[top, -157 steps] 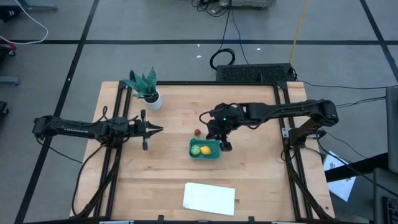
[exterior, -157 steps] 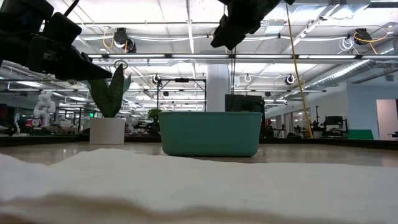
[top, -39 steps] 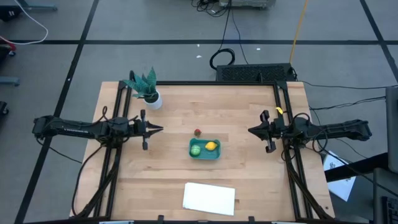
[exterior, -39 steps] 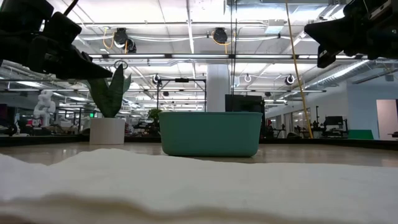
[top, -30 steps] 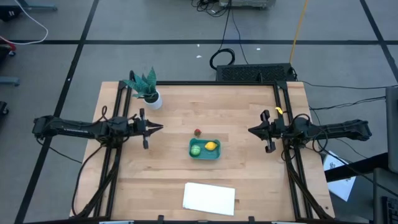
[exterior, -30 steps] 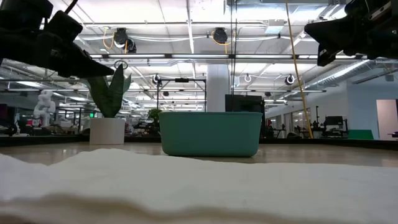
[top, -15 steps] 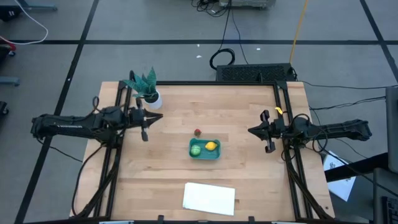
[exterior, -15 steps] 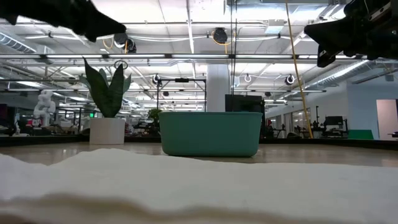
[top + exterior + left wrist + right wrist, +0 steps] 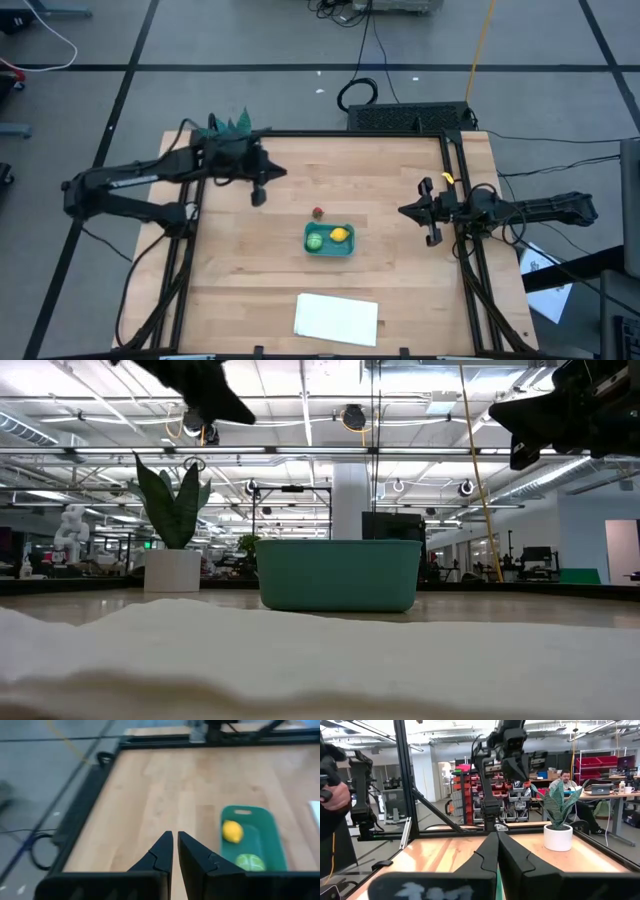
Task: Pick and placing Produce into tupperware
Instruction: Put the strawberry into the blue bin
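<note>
The teal tupperware (image 9: pixel 330 240) sits mid-table on its flat bottom, also showing in the low view (image 9: pixel 338 575) and the left wrist view (image 9: pixel 260 837). Inside lie a round light-green piece (image 9: pixel 316 240) and a yellow lemon-like piece (image 9: pixel 341 236); the left wrist view shows the lemon (image 9: pixel 232 831) and the green one (image 9: pixel 248 862). A small red piece (image 9: pixel 318 212) rests on the wood just beyond the tupperware's far rim. My left gripper (image 9: pixel 283 173) hangs high over the far left of the table, shut and empty, tipped downward. My right gripper (image 9: pixel 403 210) waits shut at the right side.
A potted plant (image 9: pixel 175 540) stands at the far left corner, partly under my left arm in the high view. A flat white sheet (image 9: pixel 337 318) lies near the front edge. Black rails run along both sides of the table. A person sits in the room beyond.
My left gripper has risen well above the table and swung toward the far edge and a little to the right, over the potted plant, tipping its fingers downward. It has stayed shut. The lemon has shifted a little inside the tupperware; the other produce and the tupperware have not moved.
</note>
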You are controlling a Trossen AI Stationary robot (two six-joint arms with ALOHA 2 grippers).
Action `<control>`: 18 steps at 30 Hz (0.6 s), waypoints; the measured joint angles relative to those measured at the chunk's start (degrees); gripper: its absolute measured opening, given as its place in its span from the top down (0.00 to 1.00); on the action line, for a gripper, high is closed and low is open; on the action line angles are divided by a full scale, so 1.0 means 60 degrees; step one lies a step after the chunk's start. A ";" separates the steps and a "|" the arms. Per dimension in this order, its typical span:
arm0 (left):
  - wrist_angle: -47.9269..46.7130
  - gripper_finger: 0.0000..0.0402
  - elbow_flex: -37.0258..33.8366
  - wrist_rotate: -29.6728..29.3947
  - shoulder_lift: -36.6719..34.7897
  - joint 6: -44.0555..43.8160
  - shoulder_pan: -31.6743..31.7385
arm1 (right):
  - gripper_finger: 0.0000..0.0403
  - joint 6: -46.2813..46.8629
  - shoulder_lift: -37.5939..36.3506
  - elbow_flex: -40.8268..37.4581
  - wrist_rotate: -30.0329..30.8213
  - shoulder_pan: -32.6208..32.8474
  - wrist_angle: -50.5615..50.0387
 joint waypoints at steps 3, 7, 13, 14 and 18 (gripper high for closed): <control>-0.0507 0.92 0.0877 0.0796 0.0900 0.0301 0.0230 | 1.00 0.0002 0.0001 0.0000 -0.0001 0.0000 -0.0116; -0.1276 0.92 0.2020 0.1399 0.1982 0.0702 0.0441 | 1.00 0.0003 0.0000 -0.0001 0.0000 0.0000 -0.0309; -0.2394 0.92 0.3639 0.2103 0.3428 0.1607 0.0686 | 1.00 0.0000 0.0000 -0.0007 0.0000 0.0000 -0.0613; -0.2617 0.92 0.3906 0.2249 0.3642 0.1782 0.0730 | 1.00 0.0000 0.0004 -0.0007 0.0000 0.0000 -0.0671; -0.3381 0.92 0.4917 0.2790 0.4477 0.2525 0.0847 | 1.00 0.0000 0.0004 -0.0007 -0.0001 0.0000 -0.0726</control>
